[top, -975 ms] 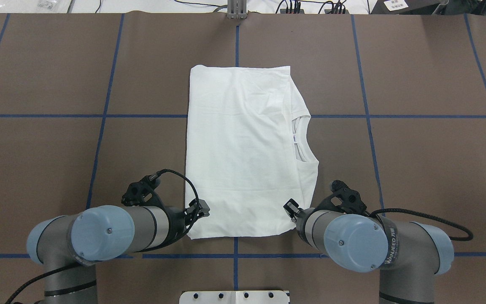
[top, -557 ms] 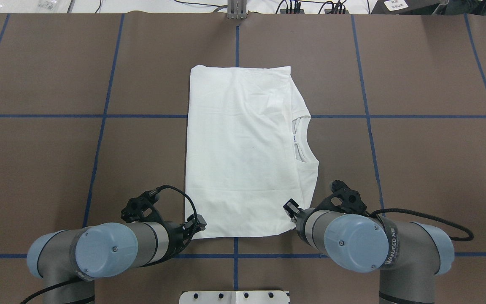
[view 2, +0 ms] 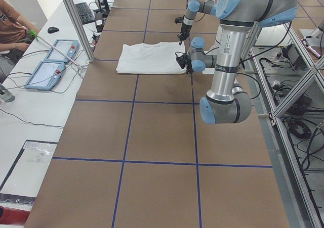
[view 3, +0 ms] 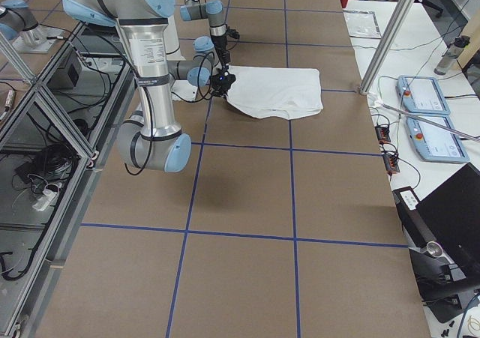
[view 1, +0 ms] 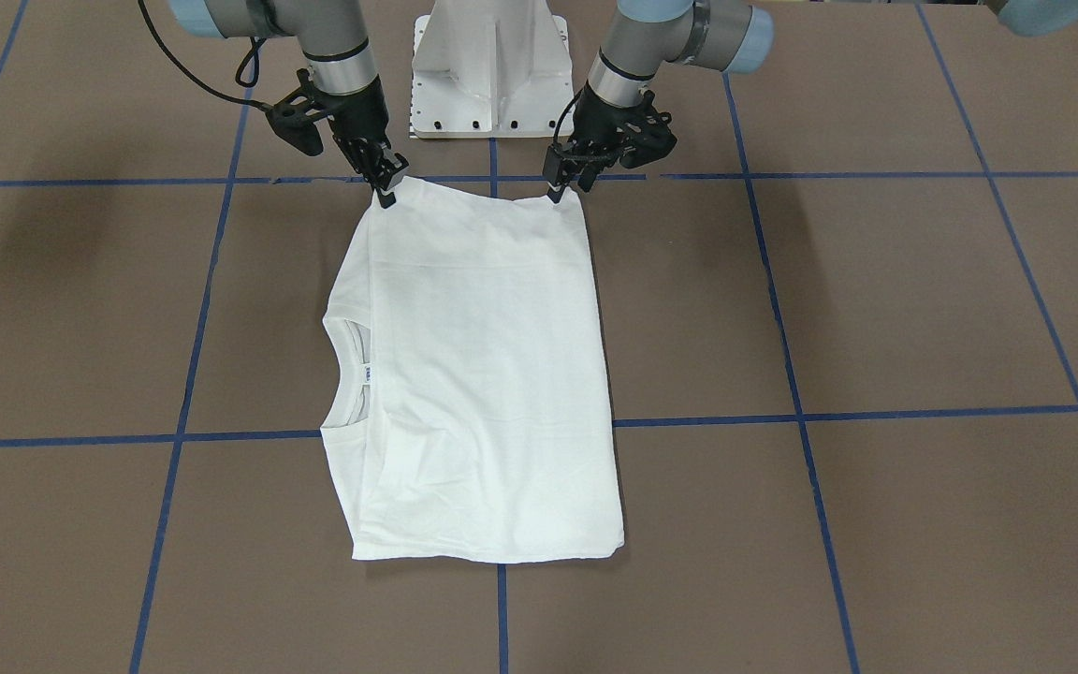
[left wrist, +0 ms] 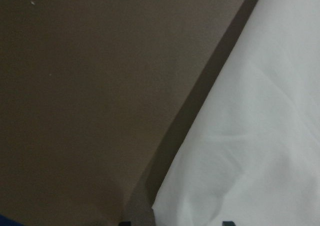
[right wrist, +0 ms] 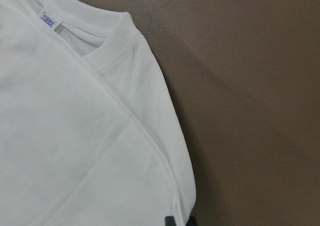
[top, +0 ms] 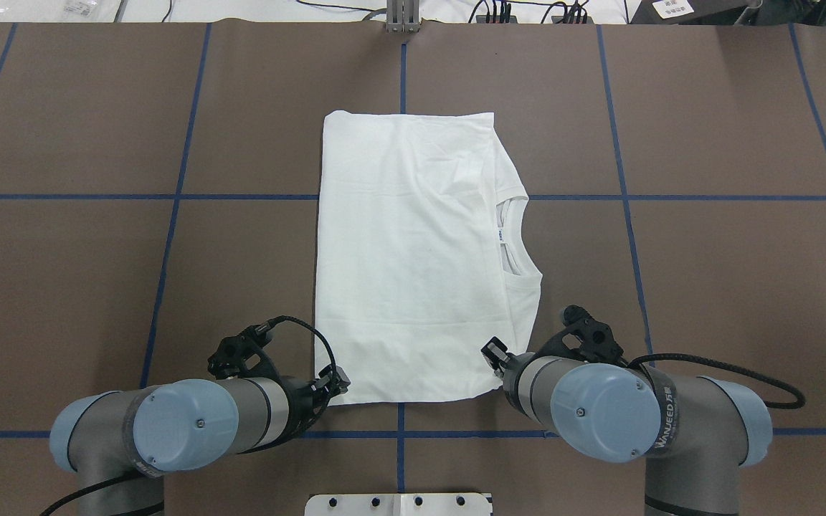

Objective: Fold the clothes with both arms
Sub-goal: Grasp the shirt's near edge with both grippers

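The clothes are one white shirt (top: 413, 258), folded into a long rectangle on the brown table, with its collar (top: 510, 236) and small neck label on the right side. Small blue print shows on the label. My left gripper (view 1: 569, 190) is open at the shirt's near-left corner. The left wrist view shows the corner of cloth (left wrist: 250, 136) lying between two spread fingertips. My right gripper (view 1: 386, 194) is shut on the near-right corner. In the right wrist view its closed tips sit on the cloth edge (right wrist: 182, 206), below the collar (right wrist: 107, 40).
The white pedestal base (view 1: 490, 65) stands just behind both grippers. Blue tape lines (top: 176, 196) grid the brown table. A metal post (top: 402, 18) stands at the far edge. A seated person (view 2: 10, 26) and two control tablets (view 2: 50, 66) are beyond the far side.
My left arm has drawn back toward the base, so its gripper has slid from the shirt's left edge to the near-left corner. The right arm and the shirt have not moved.
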You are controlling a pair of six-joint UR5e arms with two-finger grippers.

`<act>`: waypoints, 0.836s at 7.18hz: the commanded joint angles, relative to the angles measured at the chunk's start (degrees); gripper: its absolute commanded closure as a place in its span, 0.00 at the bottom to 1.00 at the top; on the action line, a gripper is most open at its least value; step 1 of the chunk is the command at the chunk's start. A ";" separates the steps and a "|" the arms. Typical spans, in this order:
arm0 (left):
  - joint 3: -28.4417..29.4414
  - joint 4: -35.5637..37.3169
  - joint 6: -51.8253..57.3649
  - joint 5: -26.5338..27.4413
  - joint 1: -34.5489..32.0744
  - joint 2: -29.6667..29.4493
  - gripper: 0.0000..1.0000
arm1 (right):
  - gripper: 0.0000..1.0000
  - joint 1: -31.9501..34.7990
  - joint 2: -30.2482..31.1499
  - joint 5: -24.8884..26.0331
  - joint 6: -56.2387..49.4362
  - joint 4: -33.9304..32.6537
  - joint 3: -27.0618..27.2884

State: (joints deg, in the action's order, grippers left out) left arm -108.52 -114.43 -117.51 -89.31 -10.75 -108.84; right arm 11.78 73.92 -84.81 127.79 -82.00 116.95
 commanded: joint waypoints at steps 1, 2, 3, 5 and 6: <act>0.24 0.00 0.27 0.01 -0.32 -0.06 0.38 | 1.00 0.00 0.00 0.00 0.00 0.00 0.38; 0.24 0.00 0.27 0.10 -0.32 -0.15 0.67 | 1.00 0.00 0.09 0.00 0.00 0.00 0.38; 0.24 0.00 0.27 0.10 -0.41 -0.06 1.00 | 1.00 0.00 0.09 0.00 0.00 0.00 0.38; -0.11 0.00 0.35 0.10 -0.76 0.12 1.00 | 1.00 -0.09 0.09 0.00 0.00 0.00 0.30; -1.94 0.44 0.35 0.02 -0.85 0.20 1.00 | 1.00 -0.09 0.09 0.00 0.00 0.00 0.38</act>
State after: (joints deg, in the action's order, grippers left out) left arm -108.92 -114.33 -117.17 -89.23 -11.43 -108.74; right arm 11.71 74.00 -84.81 127.79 -82.00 117.31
